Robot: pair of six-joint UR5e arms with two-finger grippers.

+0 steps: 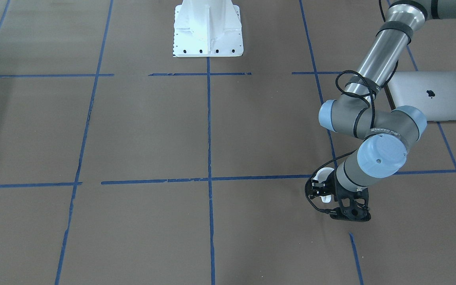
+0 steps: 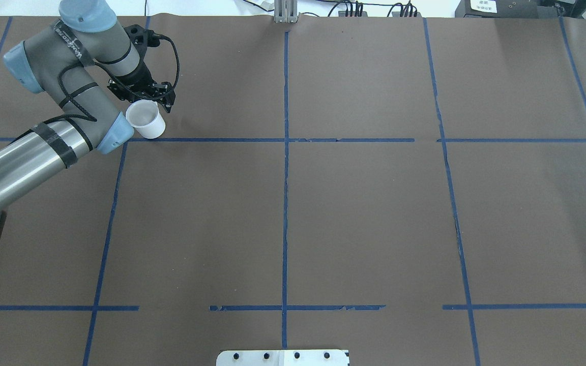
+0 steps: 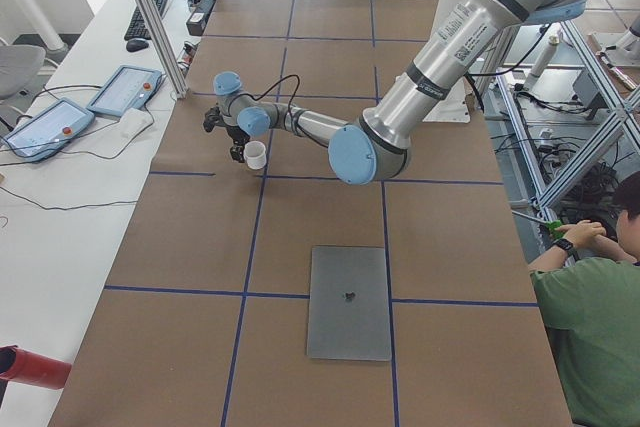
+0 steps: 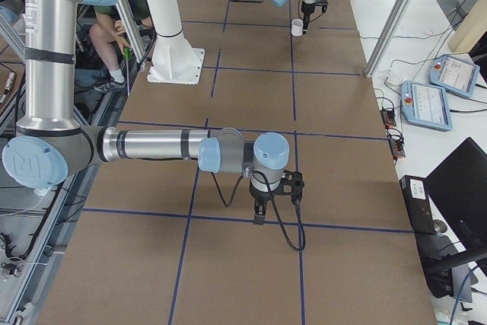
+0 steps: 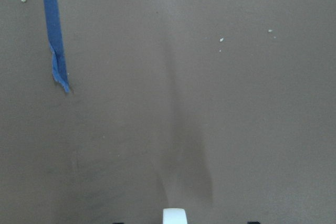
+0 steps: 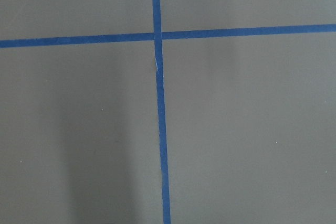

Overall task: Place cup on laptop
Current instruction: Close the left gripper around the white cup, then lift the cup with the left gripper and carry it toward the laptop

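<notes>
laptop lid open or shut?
Shut. The laptop lies flat on the table, lid down, logo facing up; no screen or keyboard shows.

A brown paper-covered table (image 2: 364, 213) marked into a grid by blue tape lines (image 2: 285, 203) carries a thin silver-grey closed laptop (image 1: 434, 95) lying flat near one end.
</notes>
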